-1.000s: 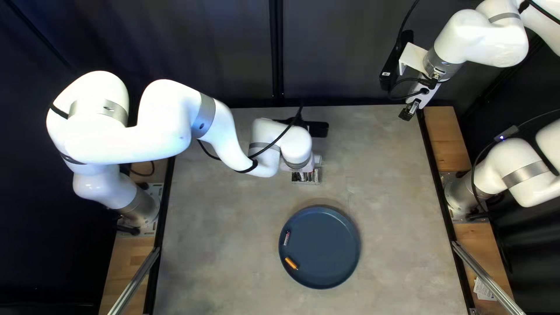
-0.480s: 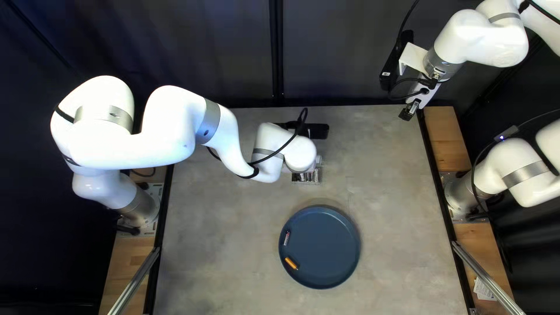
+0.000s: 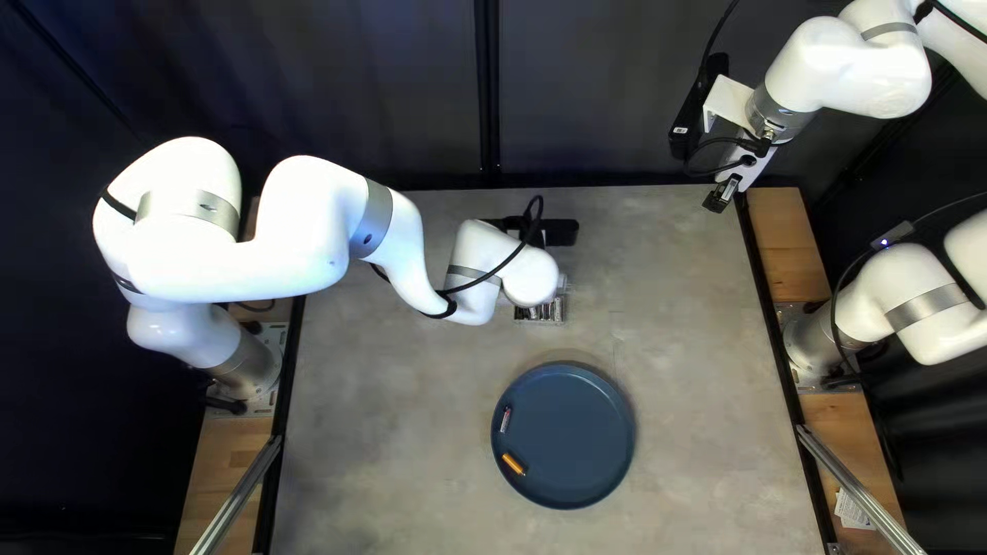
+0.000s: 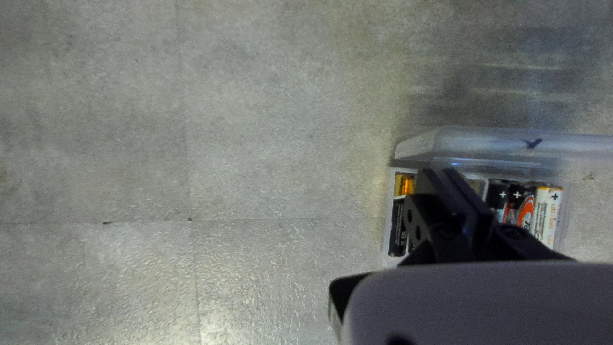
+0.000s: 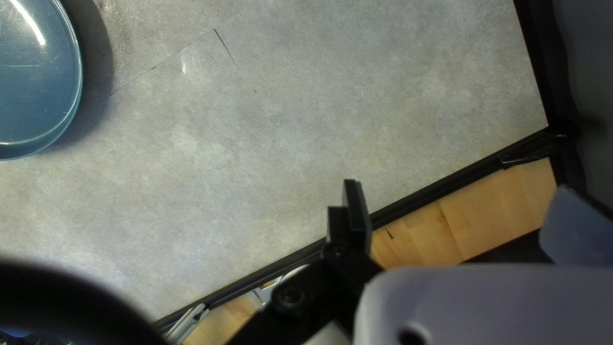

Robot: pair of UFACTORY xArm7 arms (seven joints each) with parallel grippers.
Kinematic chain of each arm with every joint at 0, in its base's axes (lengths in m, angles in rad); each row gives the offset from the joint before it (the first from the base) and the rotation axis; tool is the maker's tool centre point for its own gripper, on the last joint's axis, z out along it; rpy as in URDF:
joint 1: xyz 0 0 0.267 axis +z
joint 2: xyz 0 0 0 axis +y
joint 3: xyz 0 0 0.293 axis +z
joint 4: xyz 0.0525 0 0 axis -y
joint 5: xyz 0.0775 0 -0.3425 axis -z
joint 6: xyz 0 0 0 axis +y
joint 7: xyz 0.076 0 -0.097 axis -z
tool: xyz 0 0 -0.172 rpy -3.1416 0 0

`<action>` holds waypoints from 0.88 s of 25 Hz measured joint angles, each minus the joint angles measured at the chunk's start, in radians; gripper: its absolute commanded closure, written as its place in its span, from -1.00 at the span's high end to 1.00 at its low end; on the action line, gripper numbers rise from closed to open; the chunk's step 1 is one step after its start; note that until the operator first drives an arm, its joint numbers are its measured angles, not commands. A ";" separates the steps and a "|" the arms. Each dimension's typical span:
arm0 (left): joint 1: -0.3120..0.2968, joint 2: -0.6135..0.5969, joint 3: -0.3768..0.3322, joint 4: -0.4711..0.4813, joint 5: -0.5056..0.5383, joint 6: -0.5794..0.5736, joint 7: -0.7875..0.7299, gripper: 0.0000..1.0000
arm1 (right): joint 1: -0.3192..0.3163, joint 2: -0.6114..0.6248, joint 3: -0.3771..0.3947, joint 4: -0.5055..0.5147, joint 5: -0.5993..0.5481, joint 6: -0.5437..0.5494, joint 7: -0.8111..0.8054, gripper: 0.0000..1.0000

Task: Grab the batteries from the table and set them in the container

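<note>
Two batteries lie on a dark blue plate at the near middle of the top left view. A silvery battery sits close to the plate's nine o'clock rim and an orange battery near its eight o'clock rim, the two apart from each other. At twelve o'clock from the plate, well apart from it, a clear case rests on the grey worktop. The left arm bends over the case, and its wrist covers the case's far side. The right arm hangs raised at the view's one o'clock corner.

In the left wrist view, the left jaws are pressed together and reach down into the open case, whose lid lies folded back ahead of them. A black-and-gold battery lies in the case at the jaws' nine o'clock. A row of batteries lies at their three o'clock, plus ends pointing ahead. The fingers hide whether they pinch anything.

In the right wrist view, one black finger shows and the right jaws stand spread above the worktop. A black edge strip and pale wood run beneath them. The plate's rim shows far off at the jaws' ten o'clock.
</note>
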 measured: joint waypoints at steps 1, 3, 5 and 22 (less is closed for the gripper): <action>-0.001 0.004 0.001 0.005 0.001 0.006 -0.001 -1.00 | 0.000 0.000 0.000 0.000 0.000 0.000 0.000 1.00; -0.003 0.013 0.002 0.017 0.004 0.017 -0.001 -1.00 | 0.000 0.000 0.000 0.000 0.000 0.000 0.000 1.00; -0.004 0.021 0.004 0.026 0.005 0.027 0.001 -1.00 | 0.000 0.000 0.000 0.000 0.000 0.000 0.000 1.00; -0.005 0.044 0.005 0.054 0.013 0.049 0.021 -1.00 | 0.000 0.000 0.000 0.000 0.000 0.000 0.000 1.00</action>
